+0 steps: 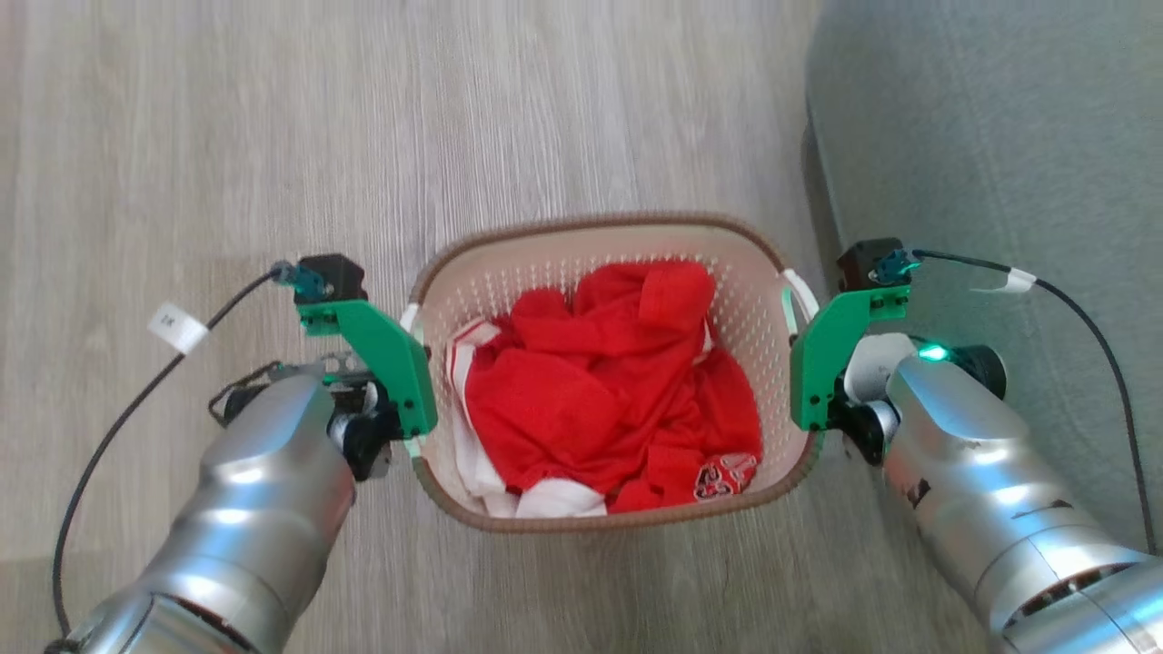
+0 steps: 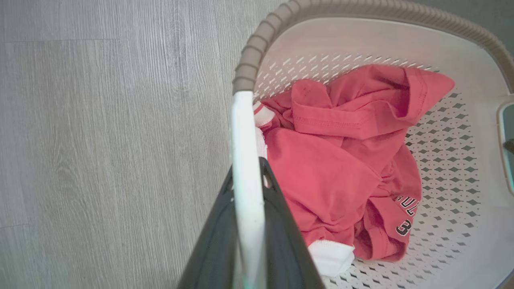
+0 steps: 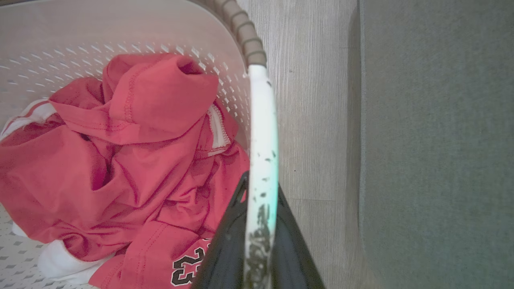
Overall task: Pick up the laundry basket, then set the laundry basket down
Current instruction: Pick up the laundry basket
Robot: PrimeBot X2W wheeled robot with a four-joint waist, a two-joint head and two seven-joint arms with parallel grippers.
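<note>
The laundry basket (image 1: 600, 222), cream and perforated with a brown woven-look rim, sits in the middle of the head view between my two arms. Red and white clothes (image 1: 600, 381) fill it. My left gripper (image 1: 413, 391) is shut on the basket's white left handle (image 2: 245, 132), which runs between its dark fingers (image 2: 213, 249). My right gripper (image 1: 804, 381) is shut on the white right handle (image 3: 263, 120), clamped by its dark fingers (image 3: 225, 249). Whether the basket rests on the floor, I cannot tell.
Grey wood-look floor (image 1: 273, 136) spreads to the left and beyond the basket. A grey-green upholstered surface (image 1: 999, 136) stands close along the right side, next to my right arm. Black cables (image 1: 136, 400) trail from both wrists.
</note>
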